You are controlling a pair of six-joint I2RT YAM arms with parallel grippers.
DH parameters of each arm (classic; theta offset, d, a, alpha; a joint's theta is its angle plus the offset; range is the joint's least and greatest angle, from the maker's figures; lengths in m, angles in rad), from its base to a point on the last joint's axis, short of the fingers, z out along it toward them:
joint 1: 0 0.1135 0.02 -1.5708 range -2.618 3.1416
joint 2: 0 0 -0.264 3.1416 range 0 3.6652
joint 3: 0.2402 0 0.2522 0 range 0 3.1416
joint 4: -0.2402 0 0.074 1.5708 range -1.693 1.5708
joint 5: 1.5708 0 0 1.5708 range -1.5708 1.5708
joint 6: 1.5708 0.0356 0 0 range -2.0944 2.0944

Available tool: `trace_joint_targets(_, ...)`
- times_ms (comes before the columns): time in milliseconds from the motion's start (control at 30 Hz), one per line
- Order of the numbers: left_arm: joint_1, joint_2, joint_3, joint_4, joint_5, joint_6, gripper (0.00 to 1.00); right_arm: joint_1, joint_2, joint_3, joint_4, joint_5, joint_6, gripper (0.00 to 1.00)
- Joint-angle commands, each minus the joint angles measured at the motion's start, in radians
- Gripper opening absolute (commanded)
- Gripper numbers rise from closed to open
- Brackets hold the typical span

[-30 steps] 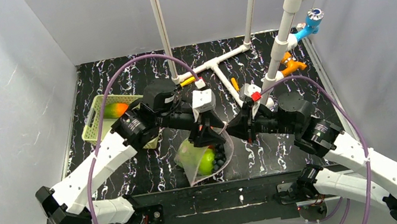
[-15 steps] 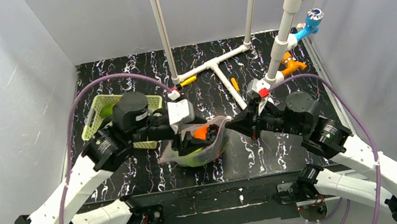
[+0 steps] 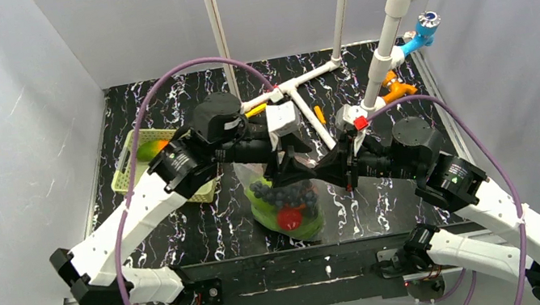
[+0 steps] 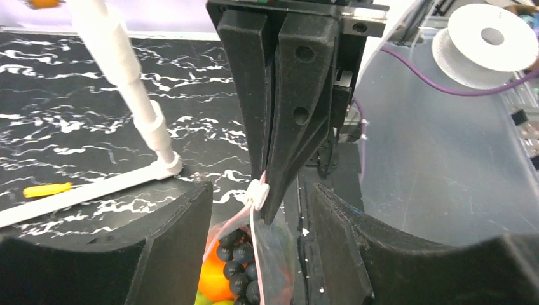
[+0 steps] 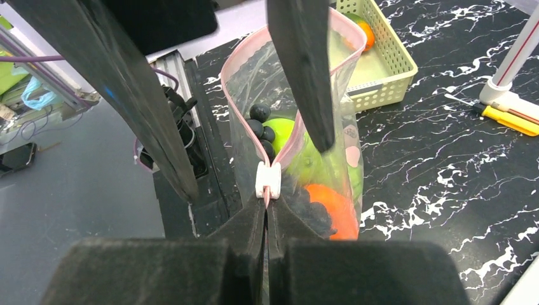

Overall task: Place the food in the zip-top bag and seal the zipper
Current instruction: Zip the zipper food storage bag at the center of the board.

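The clear zip-top bag (image 3: 288, 203) hangs upright between both grippers. It holds dark grapes (image 3: 283, 194), a red tomato (image 3: 288, 217), a green apple (image 5: 279, 130) and an orange (image 5: 330, 206). My right gripper (image 5: 267, 204) is shut on the pink zipper (image 5: 245, 108), just behind the white slider (image 5: 267, 180); beyond the slider the mouth stands open. My left gripper (image 4: 257, 190) is open, one finger on each side of the slider (image 4: 256, 194), not touching it. In the top view the left gripper (image 3: 289, 158) faces the right gripper (image 3: 311, 172) above the bag.
A pale green lattice basket (image 3: 141, 177) stands at the left with an orange-green fruit (image 3: 153, 148) in it. White pipe frame (image 3: 300, 103) and uprights stand behind the grippers. Small yellow and orange tools (image 3: 255, 110) lie by the pipes.
The bag has been raised from lying slumped to hanging upright. My left arm swung back and right, and its gripper now straddles the slider. My right gripper stays on the bag's edge.
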Motion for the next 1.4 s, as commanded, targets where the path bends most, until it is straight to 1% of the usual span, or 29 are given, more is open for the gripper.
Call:
trace_joint_targets(0, -0.008, 0.025, 0.051, -0.002, 0.126, 0.027, 0.57, 0.002, -0.012, 0.055, 0.05, -0.033, -0.008, 0.01)
trace_joint_targets(67, -0.007, 0.039, 0.054, -0.005, 0.143, 0.026, 0.55, 0.003, -0.012, 0.05, 0.05, -0.036, -0.012, 0.01)
trace_joint_targets(100, -0.008, 0.044, 0.053, -0.008, 0.15, 0.028, 0.52, 0.003, -0.012, 0.048, 0.051, -0.036, -0.012, 0.01)
trace_joint_targets(200, -0.008, 0.05, 0.048, -0.015, 0.164, 0.03, 0.37, 0.002, -0.013, 0.038, 0.058, -0.033, -0.013, 0.01)
trace_joint_targets(267, -0.008, 0.051, 0.044, -0.02, 0.175, 0.034, 0.3, 0.003, -0.015, 0.035, 0.063, -0.034, -0.014, 0.01)
trace_joint_targets(367, -0.008, 0.056, 0.049, -0.054, 0.171, 0.055, 0.23, 0.004, -0.02, 0.032, 0.065, -0.024, -0.017, 0.01)
trace_joint_targets(533, -0.008, 0.065, 0.056, -0.094, 0.149, 0.086, 0.19, 0.003, -0.025, 0.028, 0.067, -0.016, -0.017, 0.01)
trace_joint_targets(733, -0.008, 0.063, 0.059, -0.139, 0.135, 0.116, 0.2, 0.003, -0.025, 0.024, 0.068, -0.005, -0.018, 0.01)
trace_joint_targets(767, -0.008, 0.061, 0.059, -0.146, 0.133, 0.121, 0.19, 0.004, -0.026, 0.023, 0.07, -0.001, -0.014, 0.01)
trace_joint_targets(800, -0.009, 0.06, 0.058, -0.151, 0.129, 0.124, 0.15, 0.004, -0.026, 0.022, 0.076, 0.003, -0.012, 0.01)
trace_joint_targets(900, -0.008, 0.056, 0.065, -0.168, 0.106, 0.128, 0.0, 0.002, -0.019, 0.018, 0.089, 0.019, 0.001, 0.01)
trace_joint_targets(1100, -0.007, 0.039, 0.059, -0.2, 0.018, 0.122, 0.0, 0.003, -0.035, -0.026, 0.146, 0.101, 0.048, 0.01)
trace_joint_targets(1200, -0.002, 0.021, 0.041, -0.227, 0.006, 0.137, 0.0, 0.003, -0.067, -0.063, 0.186, 0.155, 0.077, 0.01)
trace_joint_targets(1367, 0.026, -0.033, -0.015, -0.228, 0.006, 0.132, 0.0, 0.003, -0.1, -0.073, 0.188, 0.231, 0.085, 0.01)
